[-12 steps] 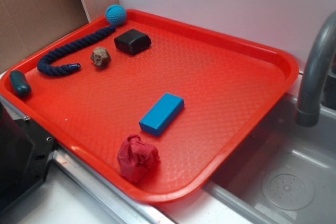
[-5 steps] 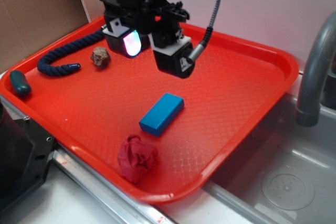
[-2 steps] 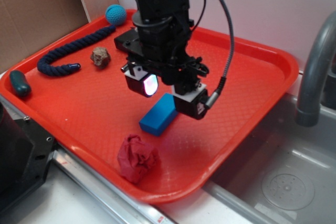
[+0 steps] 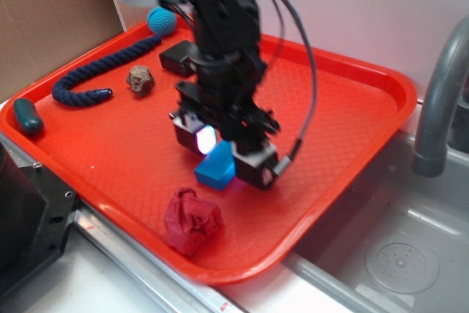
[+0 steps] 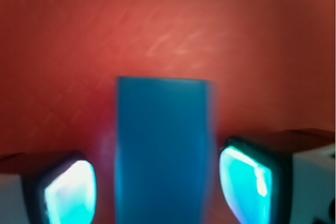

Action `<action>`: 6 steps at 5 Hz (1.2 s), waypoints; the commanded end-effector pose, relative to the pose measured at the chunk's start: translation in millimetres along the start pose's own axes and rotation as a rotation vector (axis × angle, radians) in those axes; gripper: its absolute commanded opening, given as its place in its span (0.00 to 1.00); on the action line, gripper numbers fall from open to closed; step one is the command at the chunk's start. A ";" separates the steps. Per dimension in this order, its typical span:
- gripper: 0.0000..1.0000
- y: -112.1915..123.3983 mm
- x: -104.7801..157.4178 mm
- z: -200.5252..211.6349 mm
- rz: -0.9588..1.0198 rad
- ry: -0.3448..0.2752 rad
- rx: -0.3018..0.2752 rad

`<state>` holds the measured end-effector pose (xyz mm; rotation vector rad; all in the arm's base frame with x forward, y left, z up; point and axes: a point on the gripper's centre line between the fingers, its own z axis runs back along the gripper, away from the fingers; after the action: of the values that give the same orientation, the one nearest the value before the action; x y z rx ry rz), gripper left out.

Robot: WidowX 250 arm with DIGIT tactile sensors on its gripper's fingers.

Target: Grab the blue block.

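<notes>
The blue block (image 4: 215, 170) lies flat on the red tray (image 4: 344, 119), towards its near edge, with the hand (image 4: 220, 153) low over it. The fingers (image 5: 245, 182) are spread, one on each long side and clear of it (the wrist view shows gaps both sides), lined up to squeeze across its narrow width. A crumpled red rag (image 4: 192, 220) sits just beside it, apart.

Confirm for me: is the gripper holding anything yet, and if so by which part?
Nothing is held yet. The gripper is open, its fingers straddling the blue block's long sides with gaps showing on both sides in the wrist view.
</notes>
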<state>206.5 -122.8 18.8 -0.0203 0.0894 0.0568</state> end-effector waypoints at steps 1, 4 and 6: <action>0.00 -12.1 -0.2 23.6 0.041 -0.017 0.064; 1.00 1.4 -19.1 115.4 -0.040 -0.250 0.052; 1.00 -12.3 -25.4 47.9 -0.049 -0.201 0.028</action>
<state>185.7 -132.2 60.0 0.0306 -0.0739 0.0139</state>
